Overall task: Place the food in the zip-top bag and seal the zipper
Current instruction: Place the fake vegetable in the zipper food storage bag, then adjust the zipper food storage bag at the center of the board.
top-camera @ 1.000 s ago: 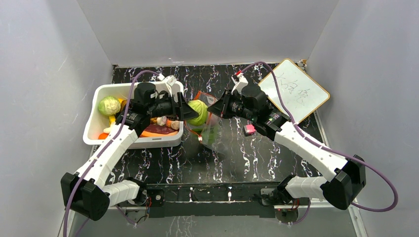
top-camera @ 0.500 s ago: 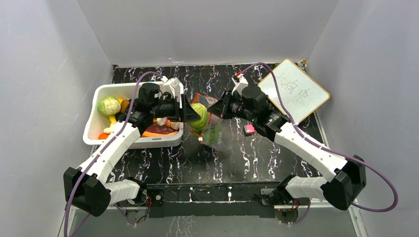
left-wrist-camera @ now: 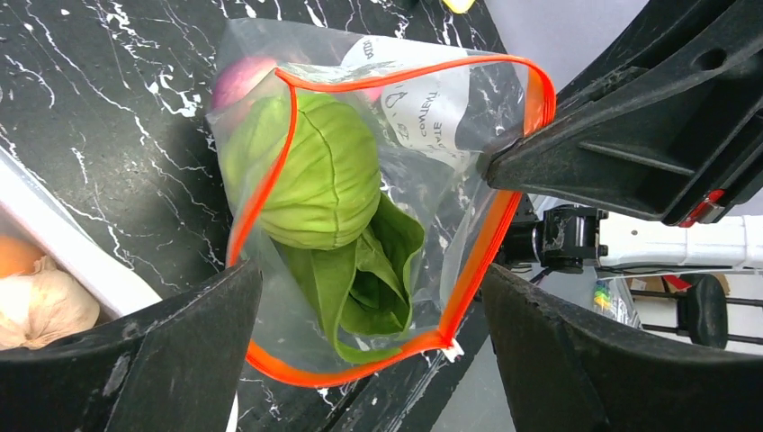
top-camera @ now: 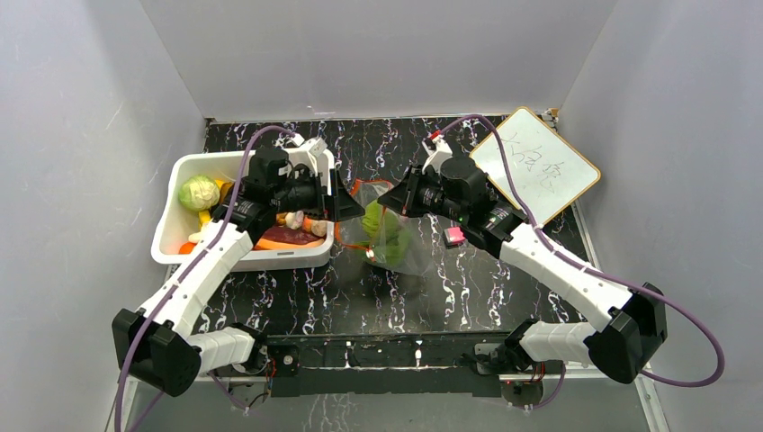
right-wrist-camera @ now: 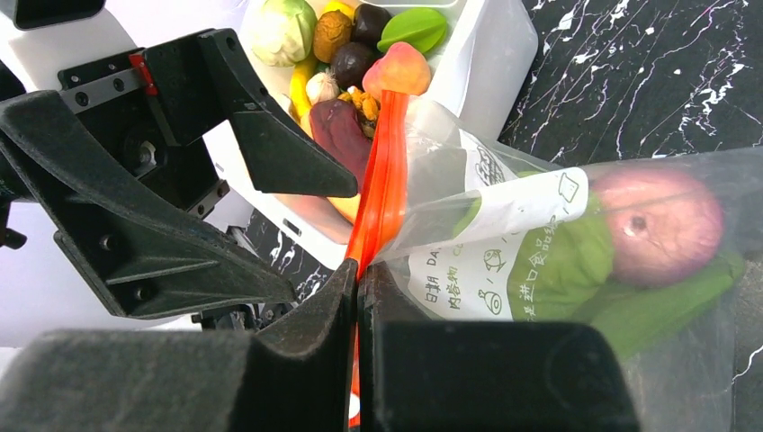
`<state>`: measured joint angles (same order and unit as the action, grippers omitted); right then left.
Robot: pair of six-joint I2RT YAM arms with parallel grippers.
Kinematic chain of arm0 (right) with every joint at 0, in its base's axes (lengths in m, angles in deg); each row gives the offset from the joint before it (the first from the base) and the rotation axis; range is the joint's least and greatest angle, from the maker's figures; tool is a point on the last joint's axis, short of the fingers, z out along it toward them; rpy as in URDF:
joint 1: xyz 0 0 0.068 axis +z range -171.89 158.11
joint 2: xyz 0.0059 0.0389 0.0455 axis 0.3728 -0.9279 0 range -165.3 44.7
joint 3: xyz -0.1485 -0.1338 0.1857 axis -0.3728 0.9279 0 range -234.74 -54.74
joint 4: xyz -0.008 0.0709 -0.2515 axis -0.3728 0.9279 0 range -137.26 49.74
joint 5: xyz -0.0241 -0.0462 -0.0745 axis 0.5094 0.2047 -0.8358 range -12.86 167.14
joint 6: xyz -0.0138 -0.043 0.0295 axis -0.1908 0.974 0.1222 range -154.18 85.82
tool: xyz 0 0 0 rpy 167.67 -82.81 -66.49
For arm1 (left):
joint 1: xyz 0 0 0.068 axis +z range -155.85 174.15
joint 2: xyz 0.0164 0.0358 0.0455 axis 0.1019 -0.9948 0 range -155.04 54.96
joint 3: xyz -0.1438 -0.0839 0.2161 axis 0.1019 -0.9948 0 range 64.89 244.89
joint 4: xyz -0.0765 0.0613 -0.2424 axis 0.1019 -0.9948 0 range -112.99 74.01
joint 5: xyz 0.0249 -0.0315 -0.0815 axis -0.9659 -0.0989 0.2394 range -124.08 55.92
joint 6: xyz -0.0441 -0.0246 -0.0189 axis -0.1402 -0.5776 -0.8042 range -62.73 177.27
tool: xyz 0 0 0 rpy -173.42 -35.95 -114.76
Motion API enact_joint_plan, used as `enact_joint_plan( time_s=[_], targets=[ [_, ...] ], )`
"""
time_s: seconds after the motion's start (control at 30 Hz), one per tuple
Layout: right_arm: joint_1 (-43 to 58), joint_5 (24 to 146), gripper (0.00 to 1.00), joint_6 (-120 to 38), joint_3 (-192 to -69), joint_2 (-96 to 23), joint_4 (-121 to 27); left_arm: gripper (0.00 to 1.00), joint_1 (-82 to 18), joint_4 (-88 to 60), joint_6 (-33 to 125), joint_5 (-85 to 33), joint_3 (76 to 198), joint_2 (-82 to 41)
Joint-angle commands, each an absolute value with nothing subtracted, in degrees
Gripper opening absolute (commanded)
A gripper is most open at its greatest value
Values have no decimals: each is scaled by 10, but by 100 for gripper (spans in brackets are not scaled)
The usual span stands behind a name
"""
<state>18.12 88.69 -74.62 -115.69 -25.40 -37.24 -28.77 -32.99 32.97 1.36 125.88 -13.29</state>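
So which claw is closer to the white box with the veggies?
Left. The left gripper hovers beside the white bin's rim; the right gripper sits beyond, pinching the zip-top bag.

Food (top-camera: 199, 193) in bin (top-camera: 164, 229) half hidden under left arm (top-camera: 202, 274) — whiteboard (top-camera: 537, 167) scrawl too small to read

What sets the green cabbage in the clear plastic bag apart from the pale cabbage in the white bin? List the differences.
The bright green cabbage lies inside the clear zip-top bag, resting on a dark green leaf. The pale cabbage sits unbagged in the white rectangular bin. The bagged one is evenly yellow-green, while the binned one is whiter and mottled. Both are round toy cabbages.
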Motion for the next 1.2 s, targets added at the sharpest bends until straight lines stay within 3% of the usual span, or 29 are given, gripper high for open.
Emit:
enact_joint_plan(
  time_s=[0.0,0.33,0.63,0.77,1.13,1.17],
  targets=[
    [183,892,0,-737,-1172,-235,-429,89,-290,-377,362,-5,1300,-116],
    [183,876,0,-738,-1171,-214,-416,73,-290,-425,430,-108,1300,-112],
    [183,877,0,-746,-1168,-214,-415,40,-290,-387,437,-58,1264,-125],
    [183,871,0,-746,-1166,-210,-410,17,-290,-348,421,-31,1244,-118],
    [183,873,0,-745,-1151,-206,-418,21,-290,-361,455,-39,1241,-153],
    [183,873,0,-744,-1151,-206,-419,17,-290,-359,455,-37,1242,-152]
  ],
)
